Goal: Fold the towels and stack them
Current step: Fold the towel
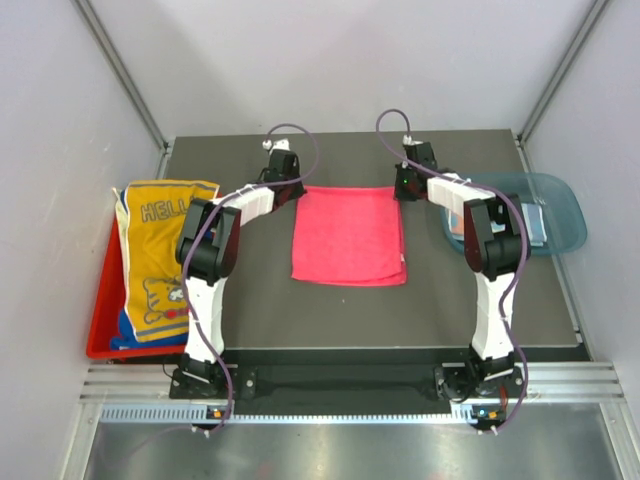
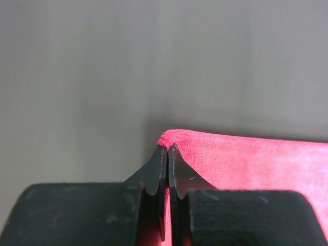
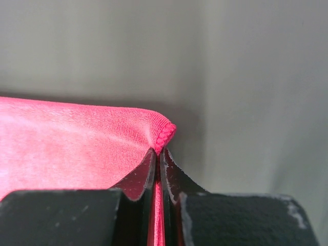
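A hot pink towel [image 1: 348, 236] lies folded on the dark table, its far edge toward the back. My left gripper [image 1: 284, 186] is shut on the towel's far left corner; the left wrist view shows that corner [image 2: 165, 139] pinched at the tips of the gripper [image 2: 167, 148]. My right gripper [image 1: 409, 184] is shut on the far right corner, which the right wrist view shows [image 3: 165, 134] pinched at the tips of the gripper [image 3: 158, 152]. A yellow "HELLO" towel [image 1: 160, 255] lies on top of a pile in the red tray, a blue cloth edge [image 1: 130, 335] showing under it.
The red tray [image 1: 102, 322] sits at the table's left edge. A translucent teal bin [image 1: 555, 212] with folded cloth inside sits at the right edge. Grey walls close in behind and at both sides. The table's front strip [image 1: 400, 320] lies between the arm bases.
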